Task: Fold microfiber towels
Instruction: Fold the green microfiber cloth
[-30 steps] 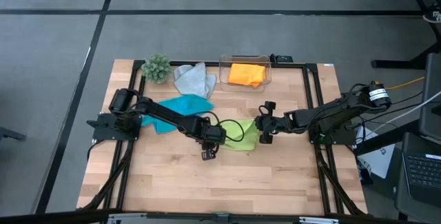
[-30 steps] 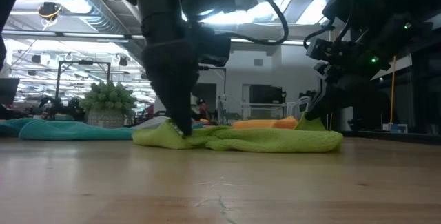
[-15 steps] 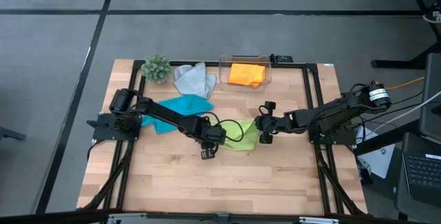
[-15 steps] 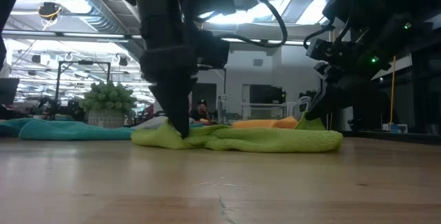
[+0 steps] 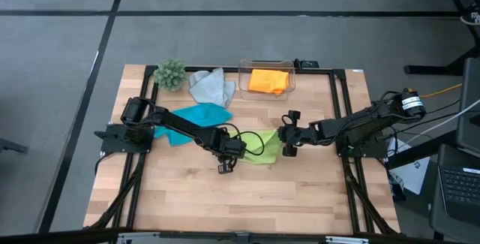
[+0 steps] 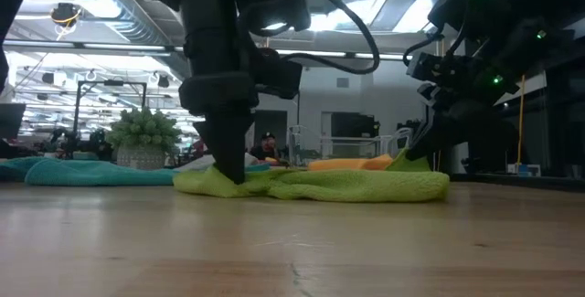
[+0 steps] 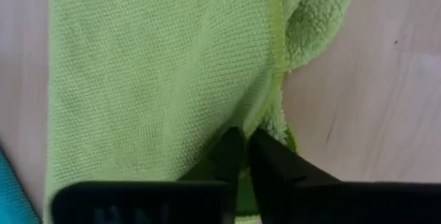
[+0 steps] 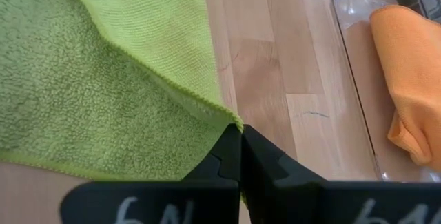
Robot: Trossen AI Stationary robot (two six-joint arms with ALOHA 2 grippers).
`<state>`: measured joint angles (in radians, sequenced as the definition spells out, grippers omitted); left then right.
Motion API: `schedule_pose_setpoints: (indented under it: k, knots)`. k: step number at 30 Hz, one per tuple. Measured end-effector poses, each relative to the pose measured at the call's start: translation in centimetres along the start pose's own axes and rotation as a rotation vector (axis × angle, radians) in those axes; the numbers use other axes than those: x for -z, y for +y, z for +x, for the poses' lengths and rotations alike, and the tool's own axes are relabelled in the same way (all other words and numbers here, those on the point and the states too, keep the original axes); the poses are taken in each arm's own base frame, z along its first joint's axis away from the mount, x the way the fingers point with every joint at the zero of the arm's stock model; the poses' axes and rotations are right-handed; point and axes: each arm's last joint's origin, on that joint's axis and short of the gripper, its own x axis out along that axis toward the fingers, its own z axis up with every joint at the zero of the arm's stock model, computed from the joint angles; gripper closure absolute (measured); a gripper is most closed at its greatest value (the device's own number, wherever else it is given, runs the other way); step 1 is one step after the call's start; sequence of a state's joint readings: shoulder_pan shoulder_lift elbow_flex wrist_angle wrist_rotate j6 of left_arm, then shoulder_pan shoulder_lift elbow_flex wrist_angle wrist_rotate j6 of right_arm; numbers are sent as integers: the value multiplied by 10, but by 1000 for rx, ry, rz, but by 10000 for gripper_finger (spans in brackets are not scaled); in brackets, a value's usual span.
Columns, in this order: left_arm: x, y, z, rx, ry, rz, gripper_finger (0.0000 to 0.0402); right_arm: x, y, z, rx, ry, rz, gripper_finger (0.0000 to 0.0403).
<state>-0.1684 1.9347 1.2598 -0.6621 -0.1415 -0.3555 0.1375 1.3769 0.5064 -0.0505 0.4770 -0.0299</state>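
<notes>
Both grippers (image 7: 242, 145) (image 8: 238, 138) low, pinching lime green towel (image 5: 262, 148) corners.

Even overhead light on the worktop (image 5: 300, 191); bright ceiling lights (image 6: 55, 9) backlight the low view, silhouetting both arms.

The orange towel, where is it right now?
In the high view the orange towel lies inside the clear plastic box at the table's far edge, right of the grey towel and beyond the green towel.
</notes>
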Motion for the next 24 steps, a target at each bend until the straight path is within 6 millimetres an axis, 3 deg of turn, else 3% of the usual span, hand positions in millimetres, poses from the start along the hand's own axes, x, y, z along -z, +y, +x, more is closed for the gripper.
schedule_pose_setpoints:
  k: [6, 9, 12, 17, 24]
  knots:
    - [0, 1, -1, -38, -11, 2, 400, 0, 0, 0, 0, 0, 0, 400]
    - [-2, 4, -12, -72, -24, 1, 401, 0, 0, 0, 8, 0, -1, 400]
    - [-8, 7, -34, -156, -40, 5, 401, -3, -2, -1, 59, -4, -4, 400]
    - [-21, 12, -78, -328, -45, 28, 401, -28, -8, -9, 128, -13, -51, 400]
    - [-32, 22, -133, -531, -41, 66, 401, -77, -33, -43, 392, 108, -193, 400]
